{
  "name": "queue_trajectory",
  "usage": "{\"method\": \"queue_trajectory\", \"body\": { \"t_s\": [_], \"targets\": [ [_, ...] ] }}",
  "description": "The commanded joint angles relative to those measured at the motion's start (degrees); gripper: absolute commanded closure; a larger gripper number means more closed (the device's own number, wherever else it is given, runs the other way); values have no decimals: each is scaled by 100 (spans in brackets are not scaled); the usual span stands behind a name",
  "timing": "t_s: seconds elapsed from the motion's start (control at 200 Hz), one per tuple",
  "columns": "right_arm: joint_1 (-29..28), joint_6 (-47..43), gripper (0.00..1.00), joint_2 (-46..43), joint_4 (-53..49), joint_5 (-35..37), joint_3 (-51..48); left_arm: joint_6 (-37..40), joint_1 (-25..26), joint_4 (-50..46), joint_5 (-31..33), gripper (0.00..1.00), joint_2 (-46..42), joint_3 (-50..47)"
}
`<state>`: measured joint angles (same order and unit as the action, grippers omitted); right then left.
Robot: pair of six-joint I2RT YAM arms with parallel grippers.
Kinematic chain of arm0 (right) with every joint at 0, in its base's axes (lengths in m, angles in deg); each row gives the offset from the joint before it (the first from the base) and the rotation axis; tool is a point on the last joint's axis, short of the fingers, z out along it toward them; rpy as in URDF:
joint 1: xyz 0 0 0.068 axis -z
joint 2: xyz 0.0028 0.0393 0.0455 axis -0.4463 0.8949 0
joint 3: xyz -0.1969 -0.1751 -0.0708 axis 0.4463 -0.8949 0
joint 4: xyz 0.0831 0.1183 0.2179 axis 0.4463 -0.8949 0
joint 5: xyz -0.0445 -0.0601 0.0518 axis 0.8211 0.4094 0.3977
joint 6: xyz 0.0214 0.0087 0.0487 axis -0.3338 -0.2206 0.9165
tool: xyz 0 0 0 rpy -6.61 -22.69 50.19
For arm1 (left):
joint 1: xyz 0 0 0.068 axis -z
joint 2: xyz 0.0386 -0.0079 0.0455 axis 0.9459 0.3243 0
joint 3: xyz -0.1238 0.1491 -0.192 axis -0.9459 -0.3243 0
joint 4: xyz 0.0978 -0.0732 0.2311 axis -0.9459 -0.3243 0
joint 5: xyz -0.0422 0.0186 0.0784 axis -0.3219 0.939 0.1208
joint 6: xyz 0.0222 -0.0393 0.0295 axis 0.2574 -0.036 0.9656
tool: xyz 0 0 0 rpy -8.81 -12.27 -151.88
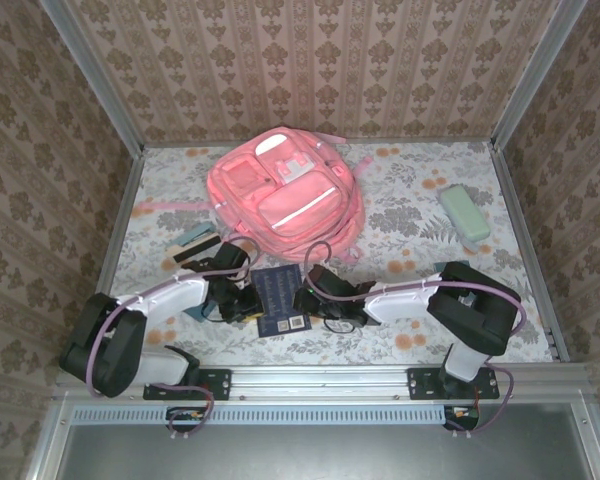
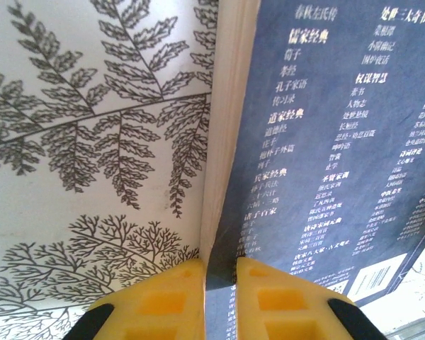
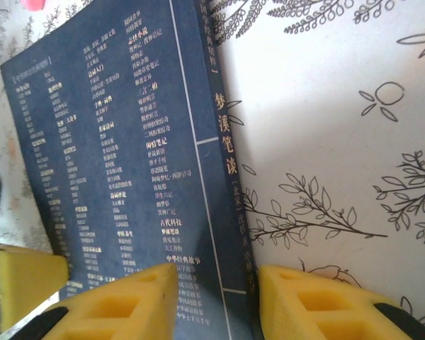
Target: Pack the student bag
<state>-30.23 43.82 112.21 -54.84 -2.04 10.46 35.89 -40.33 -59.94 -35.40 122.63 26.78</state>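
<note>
A dark blue book (image 1: 283, 297) rests on the counter (image 1: 420, 215). The bag (image 1: 283, 190) lies just beyond the book, pockets up. At the book's left, the left hand (image 2: 219, 290) pinches its page edge. At the book's right, the right hand (image 3: 218, 297) straddles the spine, fingers somewhat apart. I cannot tell whether they press it.

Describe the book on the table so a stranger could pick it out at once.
Find the big pink student bag at the back of the floral table. Just in front of it, the book lies between the left gripper and right gripper. It is dark navy with columns of small white print; the case off right is pale green.
</note>
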Motion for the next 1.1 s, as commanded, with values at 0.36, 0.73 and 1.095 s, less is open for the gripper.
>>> {"method": "queue_trajectory", "body": {
  "t_s": [0.36, 0.73, 1.095],
  "targets": [
    [202, -339, 63, 320, 743, -1630, 570, 672, 116, -610, 498, 88, 545, 307],
    [274, -1466, 58, -297, -1508, -183, 1093, 912, -279, -1020, 562, 67, -165, 695],
    [449, -1928, 56, 397, -2122, -125, 1849, 959, -675, -734, 434, 76, 73, 519]
  ]
}}
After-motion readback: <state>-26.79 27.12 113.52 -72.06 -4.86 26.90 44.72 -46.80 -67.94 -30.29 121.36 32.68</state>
